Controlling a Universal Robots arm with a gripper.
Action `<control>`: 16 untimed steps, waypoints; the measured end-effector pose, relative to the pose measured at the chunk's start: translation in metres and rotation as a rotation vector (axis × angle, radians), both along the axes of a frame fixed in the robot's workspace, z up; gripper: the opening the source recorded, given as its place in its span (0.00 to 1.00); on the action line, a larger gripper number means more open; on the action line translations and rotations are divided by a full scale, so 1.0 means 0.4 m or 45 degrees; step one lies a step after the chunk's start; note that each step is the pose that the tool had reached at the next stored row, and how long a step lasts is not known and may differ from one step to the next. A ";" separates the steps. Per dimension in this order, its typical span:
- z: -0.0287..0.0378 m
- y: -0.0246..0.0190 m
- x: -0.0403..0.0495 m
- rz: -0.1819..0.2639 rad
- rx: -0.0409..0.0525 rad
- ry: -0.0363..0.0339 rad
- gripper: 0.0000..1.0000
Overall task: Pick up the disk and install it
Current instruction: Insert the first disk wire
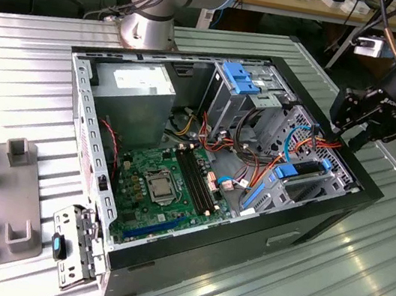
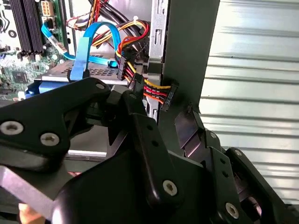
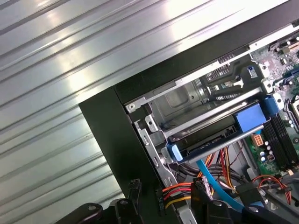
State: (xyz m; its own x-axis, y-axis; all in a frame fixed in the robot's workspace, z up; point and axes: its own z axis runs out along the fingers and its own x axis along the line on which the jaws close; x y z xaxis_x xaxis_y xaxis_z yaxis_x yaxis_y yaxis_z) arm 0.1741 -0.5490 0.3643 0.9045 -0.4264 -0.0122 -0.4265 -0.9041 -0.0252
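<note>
Black gripper (image 2: 140, 107), jaws spread and empty, hangs over the computer case wall (image 2: 187, 56) with the disk (image 3: 210, 141) just ahead in the drive cage (image 3: 187, 105), so seating it probably needs a square push, clear of the power cables (image 2: 156, 89).

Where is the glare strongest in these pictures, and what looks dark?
First wrist view: bright glare streaks run along the ribbed metal table. Second wrist view: the table looks washed pale. Exterior view: the table reflects light, and the computer case wall looks dark.

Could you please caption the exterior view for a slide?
Gripper hovers beside the open computer case, near the blue-framed disk.
</note>
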 end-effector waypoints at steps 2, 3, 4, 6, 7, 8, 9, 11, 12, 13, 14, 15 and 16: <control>-0.001 0.001 0.001 0.034 0.000 0.0000 0.54; -0.002 0.001 0.001 0.047 0.000 0.0000 0.54; -0.003 0.002 0.002 0.060 0.000 0.0000 0.54; -0.004 0.003 0.003 0.090 0.000 -0.0001 0.54; -0.004 0.004 0.004 0.103 0.000 0.0000 0.54; -0.004 0.005 0.005 0.117 -0.001 0.0000 0.54; -0.004 0.007 0.006 0.122 -0.001 0.0000 0.54; -0.004 0.013 0.008 0.122 -0.008 -0.0037 0.54; -0.005 0.013 0.008 0.120 -0.009 -0.0101 0.54; -0.004 0.013 0.008 0.120 -0.010 -0.0143 0.54; -0.004 0.013 0.008 0.122 -0.010 -0.0154 0.54; -0.004 0.011 0.007 0.135 -0.010 -0.0185 0.54; -0.004 0.010 0.007 0.145 -0.010 -0.0203 0.54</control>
